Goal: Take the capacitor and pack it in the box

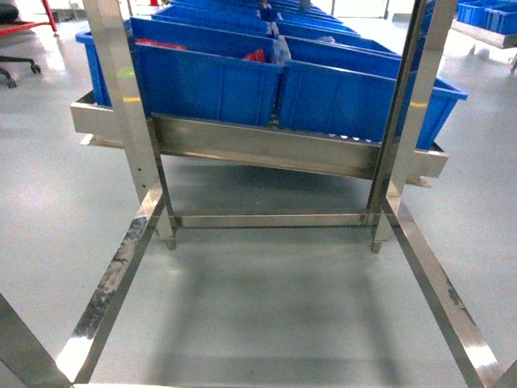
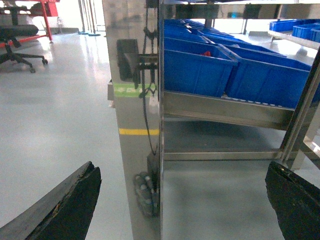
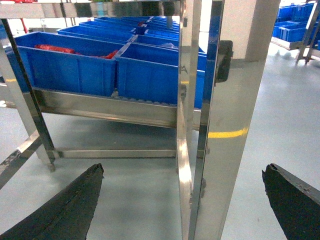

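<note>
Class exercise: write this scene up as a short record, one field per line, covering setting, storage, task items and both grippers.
setting: grey floor under a steel rack
storage: blue bins in rows on the rack
bin contents: red items in some
pink box: not in view
left gripper: open, empty
right gripper: open, empty
background: office chair

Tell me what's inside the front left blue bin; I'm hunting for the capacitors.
The left blue bin shows red items lying near its top edge. Its front wall hides everything lower down, so I cannot tell whether they are capacitors or how many there are.
</note>
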`<state>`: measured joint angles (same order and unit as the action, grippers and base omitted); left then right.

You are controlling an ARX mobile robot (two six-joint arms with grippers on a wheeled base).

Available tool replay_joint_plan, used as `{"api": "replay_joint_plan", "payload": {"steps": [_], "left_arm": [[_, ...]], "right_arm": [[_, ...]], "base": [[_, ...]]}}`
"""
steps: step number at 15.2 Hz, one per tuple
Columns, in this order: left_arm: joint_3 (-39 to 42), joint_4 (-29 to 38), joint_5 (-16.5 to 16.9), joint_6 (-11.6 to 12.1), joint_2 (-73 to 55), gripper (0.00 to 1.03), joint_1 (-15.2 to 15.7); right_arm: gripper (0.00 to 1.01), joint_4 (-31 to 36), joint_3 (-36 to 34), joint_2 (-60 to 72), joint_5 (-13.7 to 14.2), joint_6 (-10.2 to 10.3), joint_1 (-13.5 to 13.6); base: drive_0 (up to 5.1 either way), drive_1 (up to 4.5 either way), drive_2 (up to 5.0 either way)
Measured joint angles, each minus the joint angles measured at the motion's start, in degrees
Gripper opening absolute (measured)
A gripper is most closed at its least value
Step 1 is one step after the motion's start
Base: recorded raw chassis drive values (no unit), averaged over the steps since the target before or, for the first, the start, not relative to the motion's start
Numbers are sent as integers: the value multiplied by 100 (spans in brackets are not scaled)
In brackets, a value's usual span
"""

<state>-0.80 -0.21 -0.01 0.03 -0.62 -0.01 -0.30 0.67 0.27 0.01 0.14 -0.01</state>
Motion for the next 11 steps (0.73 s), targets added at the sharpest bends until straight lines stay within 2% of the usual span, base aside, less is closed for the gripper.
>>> {"api": "replay_joint_plan", "payload": {"steps": [11], "left_arm": [[0,-2,0,0,0,98,0]], "right_arm": [[98,0,0,0,-2,0,0]], "base": [[0,0,0]]}}
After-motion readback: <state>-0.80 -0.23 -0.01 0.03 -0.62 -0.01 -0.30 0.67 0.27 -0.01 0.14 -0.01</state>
